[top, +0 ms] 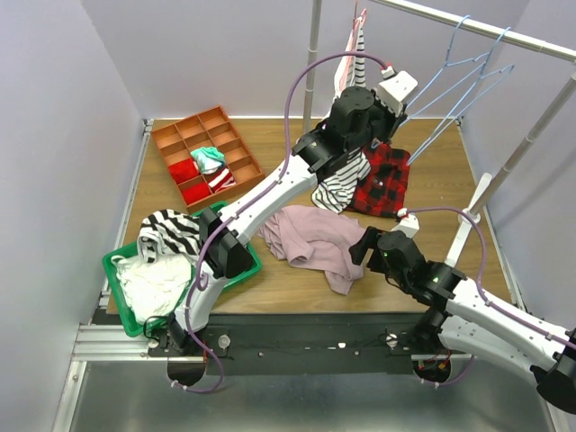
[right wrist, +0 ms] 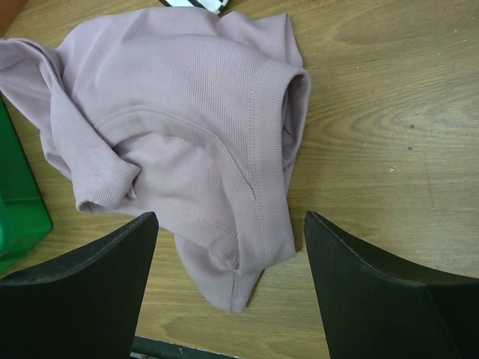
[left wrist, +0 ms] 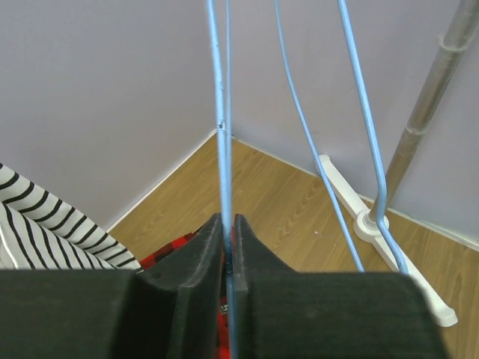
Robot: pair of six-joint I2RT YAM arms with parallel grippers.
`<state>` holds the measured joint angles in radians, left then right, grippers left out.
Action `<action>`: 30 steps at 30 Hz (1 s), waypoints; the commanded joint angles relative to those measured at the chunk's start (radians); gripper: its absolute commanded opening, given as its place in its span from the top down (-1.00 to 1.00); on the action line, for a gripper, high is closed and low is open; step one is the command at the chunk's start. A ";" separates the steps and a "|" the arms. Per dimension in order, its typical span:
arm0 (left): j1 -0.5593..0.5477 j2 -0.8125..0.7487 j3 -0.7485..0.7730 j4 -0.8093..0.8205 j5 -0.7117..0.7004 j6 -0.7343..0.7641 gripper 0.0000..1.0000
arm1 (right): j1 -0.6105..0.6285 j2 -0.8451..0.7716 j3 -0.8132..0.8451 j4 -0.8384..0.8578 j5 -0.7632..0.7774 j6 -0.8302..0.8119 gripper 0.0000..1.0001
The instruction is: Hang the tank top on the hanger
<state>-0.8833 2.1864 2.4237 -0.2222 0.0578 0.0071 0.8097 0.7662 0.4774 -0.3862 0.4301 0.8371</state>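
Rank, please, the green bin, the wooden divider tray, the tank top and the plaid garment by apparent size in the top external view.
1. green bin
2. wooden divider tray and tank top: too alike to separate
3. plaid garment, clearly the smallest

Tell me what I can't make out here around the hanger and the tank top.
Left wrist view: the hanger has its hook cut off by the top edge; the left end effector, shut on it, hides its lower part.
Top view: the left arm covers that grip.
Right wrist view: the tank top runs past the left edge; its folds hide the layers beneath.
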 commanded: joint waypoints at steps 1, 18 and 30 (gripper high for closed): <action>-0.019 0.021 0.055 0.040 -0.078 0.040 0.81 | 0.003 -0.016 -0.013 0.020 -0.002 -0.007 -0.73; -0.032 -0.031 0.051 0.121 -0.171 0.053 1.00 | 0.003 -0.018 0.013 0.007 0.015 -0.024 -0.73; -0.032 -0.158 -0.106 0.165 -0.182 0.062 1.00 | 0.003 -0.001 0.027 0.001 0.024 -0.033 -0.73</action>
<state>-0.9073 2.1052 2.3203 -0.1272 -0.0963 0.0570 0.8101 0.7593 0.4797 -0.3855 0.4301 0.8146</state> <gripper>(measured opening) 0.019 0.864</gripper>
